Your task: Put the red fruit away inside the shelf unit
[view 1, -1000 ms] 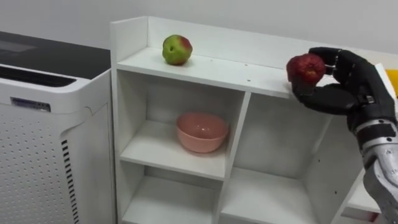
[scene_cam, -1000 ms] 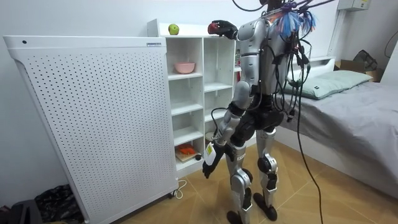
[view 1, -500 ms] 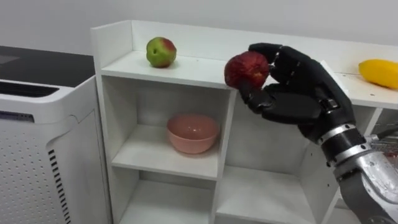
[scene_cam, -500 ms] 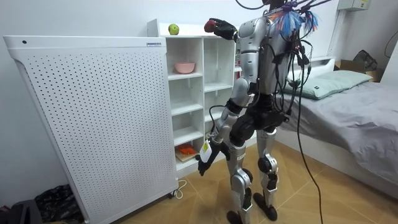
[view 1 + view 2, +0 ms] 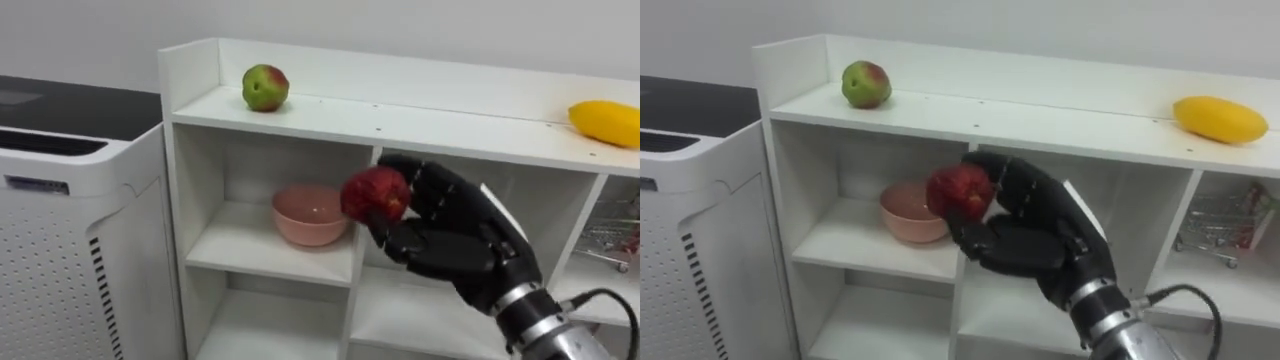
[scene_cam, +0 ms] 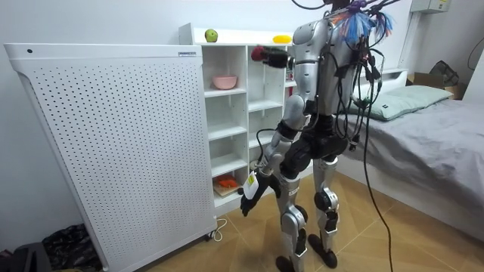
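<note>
White shelf unit [image 5: 400,118] ahead; right robot hand [image 5: 455,245] grips red fruit [image 5: 375,193] near pink bowl [image 5: 308,213].

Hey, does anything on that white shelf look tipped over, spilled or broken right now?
Nothing stands out. The apple and yellow fruit rest on top of the shelf, the pink bowl sits upright in its compartment, and the red fruit is held in the right hand in front of the shelf.

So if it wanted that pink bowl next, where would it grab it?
Probably the near rim of the pink bowl, coming from the front: it stands upright and open in a compartment walled at the sides and roofed by the top shelf. The right hand is full with the red fruit.
</note>
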You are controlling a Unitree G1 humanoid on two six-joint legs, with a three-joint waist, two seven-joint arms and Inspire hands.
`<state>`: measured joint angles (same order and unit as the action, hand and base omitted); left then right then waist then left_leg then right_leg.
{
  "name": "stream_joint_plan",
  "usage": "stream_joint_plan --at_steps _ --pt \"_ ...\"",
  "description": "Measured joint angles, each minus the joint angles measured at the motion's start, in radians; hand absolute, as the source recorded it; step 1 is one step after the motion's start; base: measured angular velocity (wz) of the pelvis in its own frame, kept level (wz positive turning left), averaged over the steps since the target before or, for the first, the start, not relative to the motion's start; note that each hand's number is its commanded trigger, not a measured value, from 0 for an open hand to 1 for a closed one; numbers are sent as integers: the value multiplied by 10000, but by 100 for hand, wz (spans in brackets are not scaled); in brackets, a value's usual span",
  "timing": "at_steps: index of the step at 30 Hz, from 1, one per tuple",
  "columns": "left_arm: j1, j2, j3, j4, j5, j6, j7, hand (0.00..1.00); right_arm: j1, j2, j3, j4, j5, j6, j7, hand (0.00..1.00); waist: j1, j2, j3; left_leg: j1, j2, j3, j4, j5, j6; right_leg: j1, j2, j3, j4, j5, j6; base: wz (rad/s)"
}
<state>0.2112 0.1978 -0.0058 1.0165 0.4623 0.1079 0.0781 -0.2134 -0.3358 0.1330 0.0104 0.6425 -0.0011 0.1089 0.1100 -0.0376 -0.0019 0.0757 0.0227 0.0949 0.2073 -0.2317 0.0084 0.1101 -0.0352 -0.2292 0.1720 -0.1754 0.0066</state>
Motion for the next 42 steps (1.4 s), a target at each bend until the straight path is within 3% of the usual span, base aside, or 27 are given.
stream_joint_plan --at_steps 1,3,4,11,15,22,26,30,38,42 --pt "-1 -6 -91 -6 -2 2 0 0 24 81 0 313 -2 36 -70 100 -61 91 -27 -139 1 0 48 6 5 -123 1 -12 11 12 -12 0" --pt "-37 -6 -220 -2 -18 0 17 0 21 217 4 847 6 21 -238 100 -208 213 21 -346 10 -4 168 40 11 -268 4 -24 23 25 -29 0" --pt "-95 -8 -344 47 -85 -13 67 0 19 268 4 1285 47 18 -354 100 -216 265 -1 -500 16 -5 217 52 10 -414 4 -17 61 26 -31 0" --pt "-633 -85 -507 421 -467 -56 285 0 -47 486 -88 3194 554 -102 -774 100 -267 240 21 -1378 -13 -155 412 194 43 -1312 -114 -224 322 34 -44 8" --pt "-939 -118 -781 811 -1223 -120 318 0 -280 850 -135 4707 1047 -110 -948 100 -162 303 92 -1956 -1 -162 683 212 76 -1868 -191 -229 554 35 -46 0" --pt "-1004 -146 -839 1051 -2034 -221 319 0 -1389 868 -456 7059 2450 -227 -1063 100 -131 513 261 -3460 -54 -150 1285 300 217 -3574 -423 -195 1643 3 -90 -1" --pt "-1082 -160 -1207 1085 -2767 -203 445 0 -1839 795 -472 8012 3389 -225 -1156 100 85 495 282 -4494 -114 -116 1726 329 267 -4792 -595 -126 2401 -62 -187 -5" --pt "-1131 -200 -1567 1078 -3198 -217 474 0 -2171 783 -480 8479 4601 -219 -1241 100 328 412 430 -5509 -142 6 2227 382 314 -5905 -794 -53 3096 -171 -296 0" --pt "-1144 -202 -1726 781 -3580 -222 496 0 -3300 659 -909 9234 6417 -233 -1689 100 490 412 469 -7251 -302 27 2986 485 365 -7769 -1244 -85 4197 -465 -416 10" --pt "-1156 -193 -2164 450 -4307 -220 496 0 -3954 319 -1236 9440 7419 -239 -1758 100 633 569 526 -8108 -343 -66 3503 479 373 -8499 -1380 -195 4737 -634 -445 20"
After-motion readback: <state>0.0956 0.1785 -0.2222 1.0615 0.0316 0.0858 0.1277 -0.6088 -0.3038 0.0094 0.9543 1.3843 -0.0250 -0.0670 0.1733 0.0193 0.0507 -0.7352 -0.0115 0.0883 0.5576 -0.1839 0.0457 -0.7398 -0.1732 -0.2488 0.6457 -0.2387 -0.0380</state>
